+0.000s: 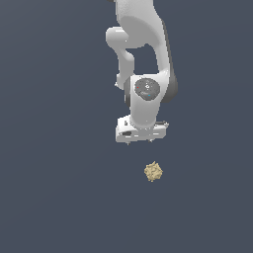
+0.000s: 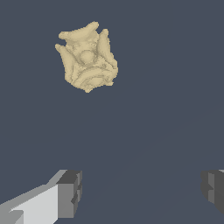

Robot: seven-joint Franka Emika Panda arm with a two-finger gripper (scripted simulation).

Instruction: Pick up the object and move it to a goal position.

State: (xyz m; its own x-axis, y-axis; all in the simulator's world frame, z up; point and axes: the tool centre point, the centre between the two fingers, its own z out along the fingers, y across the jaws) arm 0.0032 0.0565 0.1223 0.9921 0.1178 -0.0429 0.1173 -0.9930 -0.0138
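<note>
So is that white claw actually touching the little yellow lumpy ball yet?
Apart. In the wrist view the gripper is open and the ball sits clear of both fingers, with bare dark floor between them.

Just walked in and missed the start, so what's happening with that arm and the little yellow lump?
A white robot arm is going after a small knobbly tan ball lying on the dark floor. Its claw is open and empty, and the ball lies apart from it, not between the fingers. Nothing has been picked up yet, so the grab and the move to the goal are both still to do.
</note>
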